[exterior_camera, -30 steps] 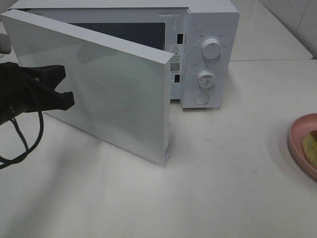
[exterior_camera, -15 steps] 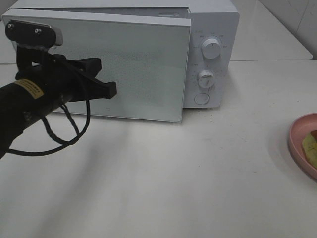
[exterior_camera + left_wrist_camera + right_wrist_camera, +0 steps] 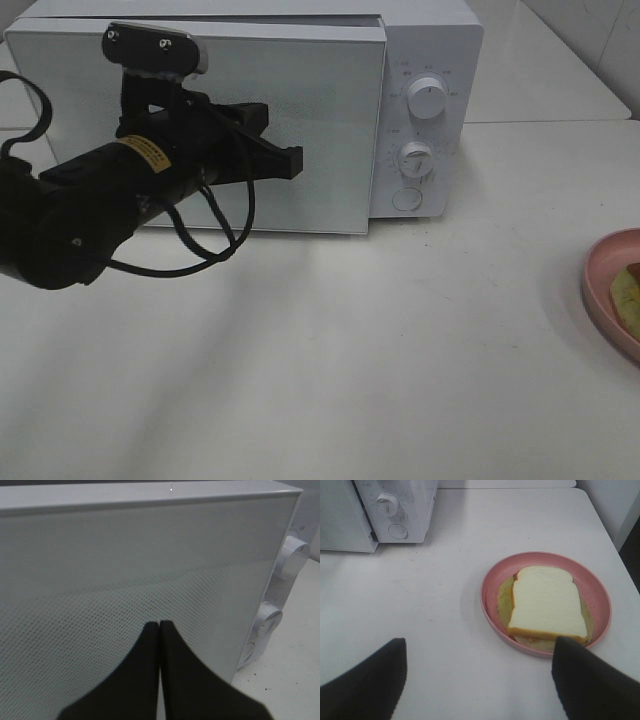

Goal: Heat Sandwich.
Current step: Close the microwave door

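1. Your left gripper (image 3: 159, 625), fingers pressed together and empty, is sitting at the microwave door (image 3: 320, 120).
2. Your right gripper's (image 3: 479, 680) fingers are standing wide above the table (image 3: 435, 630), near the sandwich (image 3: 547, 607) lying on the pink plate (image 3: 492, 582), far right.

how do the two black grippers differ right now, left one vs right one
The left black gripper has its jaws pressed together; the right black gripper has them spread wide. The left one points at the white microwave door; the right one hangs over the table near the round pink plate with the sandwich. Both hold nothing.
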Robot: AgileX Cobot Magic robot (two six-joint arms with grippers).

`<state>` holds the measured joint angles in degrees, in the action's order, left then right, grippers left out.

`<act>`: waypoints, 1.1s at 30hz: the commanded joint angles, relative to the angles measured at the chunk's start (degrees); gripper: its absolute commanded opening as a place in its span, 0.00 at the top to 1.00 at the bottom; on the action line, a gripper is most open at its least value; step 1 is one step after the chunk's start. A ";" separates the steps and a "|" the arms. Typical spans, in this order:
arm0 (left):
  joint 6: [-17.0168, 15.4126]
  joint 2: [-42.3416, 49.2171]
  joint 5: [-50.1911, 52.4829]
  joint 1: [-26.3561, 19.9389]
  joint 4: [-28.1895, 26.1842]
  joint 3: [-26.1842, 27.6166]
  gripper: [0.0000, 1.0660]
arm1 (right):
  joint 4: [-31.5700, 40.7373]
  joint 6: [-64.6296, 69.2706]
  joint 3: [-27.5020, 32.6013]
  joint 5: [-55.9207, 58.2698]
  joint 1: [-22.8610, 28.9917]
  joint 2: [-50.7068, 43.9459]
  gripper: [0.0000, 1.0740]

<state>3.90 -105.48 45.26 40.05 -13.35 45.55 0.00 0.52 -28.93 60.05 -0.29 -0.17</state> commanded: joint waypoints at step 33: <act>3.84 -12.38 -9.05 0.74 -5.96 23.95 1.00 | 0.00 -0.17 0.06 -0.63 -0.40 -1.55 0.29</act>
<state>7.79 -117.46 33.98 42.06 -15.76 67.67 0.00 0.52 -28.93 60.05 -0.29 -0.17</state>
